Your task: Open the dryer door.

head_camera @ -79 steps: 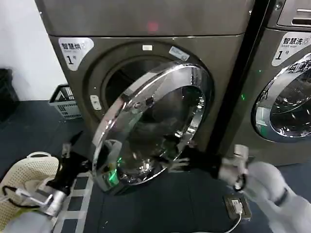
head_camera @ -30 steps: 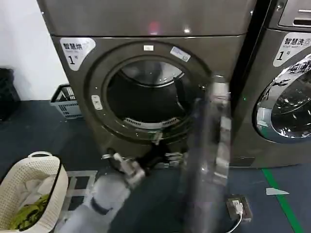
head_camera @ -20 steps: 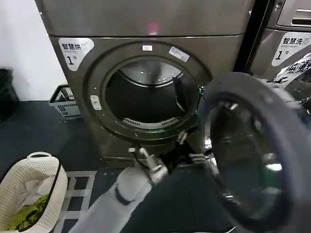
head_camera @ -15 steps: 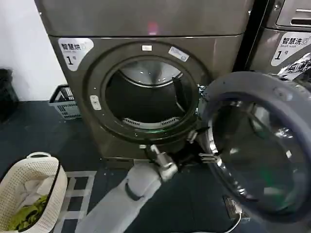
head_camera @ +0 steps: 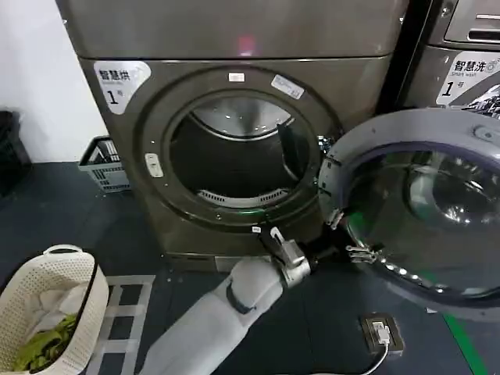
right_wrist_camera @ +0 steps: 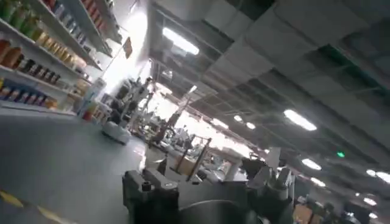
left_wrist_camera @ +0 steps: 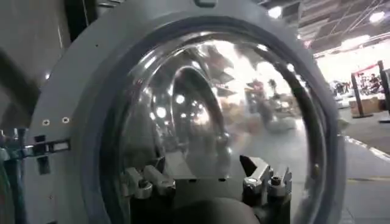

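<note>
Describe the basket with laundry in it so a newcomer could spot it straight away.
Start at the big bronze-grey dryer marked "1" with its round door swung open. On the dark floor at its lower left sits a cream plastic basket holding white and green cloth. The other basket, against the wall, is grey and angular.

Dark floor (head_camera: pixel 70 211), white wall (head_camera: pixel 39 86), grey crate (head_camera: pixel 104 164), cream laundry basket (head_camera: pixel 47 301), neighbouring machine (head_camera: pixel 461 55).

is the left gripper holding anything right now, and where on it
Nothing is clearly held. The left gripper sits at the lower inner rim of the open dryer door, jaws spread in the left wrist view, pushing rather than clamping.
</note>
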Motion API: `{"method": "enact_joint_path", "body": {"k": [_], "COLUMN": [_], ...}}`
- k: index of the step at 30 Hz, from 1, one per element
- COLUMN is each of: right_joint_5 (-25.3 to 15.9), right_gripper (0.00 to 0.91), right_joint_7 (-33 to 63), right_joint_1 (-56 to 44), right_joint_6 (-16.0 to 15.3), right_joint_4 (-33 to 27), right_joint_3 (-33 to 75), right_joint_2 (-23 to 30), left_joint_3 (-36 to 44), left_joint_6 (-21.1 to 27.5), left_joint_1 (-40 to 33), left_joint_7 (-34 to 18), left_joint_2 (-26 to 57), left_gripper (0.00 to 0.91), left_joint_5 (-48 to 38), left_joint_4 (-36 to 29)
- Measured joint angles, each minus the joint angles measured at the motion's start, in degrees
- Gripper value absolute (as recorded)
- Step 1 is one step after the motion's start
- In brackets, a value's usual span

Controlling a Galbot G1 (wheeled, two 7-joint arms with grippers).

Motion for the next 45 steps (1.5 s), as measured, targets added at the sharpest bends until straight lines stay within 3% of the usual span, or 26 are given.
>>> {"method": "enact_joint_path", "body": {"k": [7,16,20,24,30,34,37,45], "right_joint_5": [-0.1,0.2,4.0,5.2,6.0,6.9,7.8,8.0], "right_gripper": [0.907,0.907,0.907,0.907,0.907,0.907,0.907,0.907], "right_joint_7": [-0.4,-1.3,-1.9,-3.2,-3.9,-4.1,-4.3,-4.7], "right_joint_1": [-0.1,1.0,1.5,2.1,2.6,3.5,3.9,4.1], "right_joint_6": [-0.7,-0.7,-2.0,-1.8,-1.9,-1.9,-2.0,0.1], "right_joint_4": [-1.8,-1.8,-0.6,0.6,2.3,3.1,3.4,0.4], "right_joint_3": [1.1,-0.1,-1.4,-2.2,-4.7,-7.6,-10.1,-13.3], "right_joint_2": [0.0,-1.2,-1.9,-3.1,-4.8,-4.8,-4.9,-7.1], "left_joint_3": [-0.3,-6.6,-11.8,-18.1,-28.9,-39.0,-47.1,-66.4], "left_joint_6": [1.1,5.9,8.1,8.3,13.0,17.1,22.7,35.9], "left_joint_1": [1.7,8.5,14.5,22.2,34.3,43.3,46.7,49.5], "left_joint_7": [1.3,-1.2,-3.5,-5.9,-10.0,-14.8,-21.4,-37.8], "left_joint_2": [1.6,8.7,13.6,19.0,25.1,27.2,27.4,28.1], "left_gripper": [0.907,0.907,0.907,0.907,0.907,0.907,0.907,0.907], "left_joint_5": [-0.3,-2.2,-4.3,-3.7,-7.0,-12.3,-20.8,-39.2], "left_joint_4": [-2.0,-11.2,-17.7,-25.0,-34.5,-40.1,-43.5,-41.9]}}
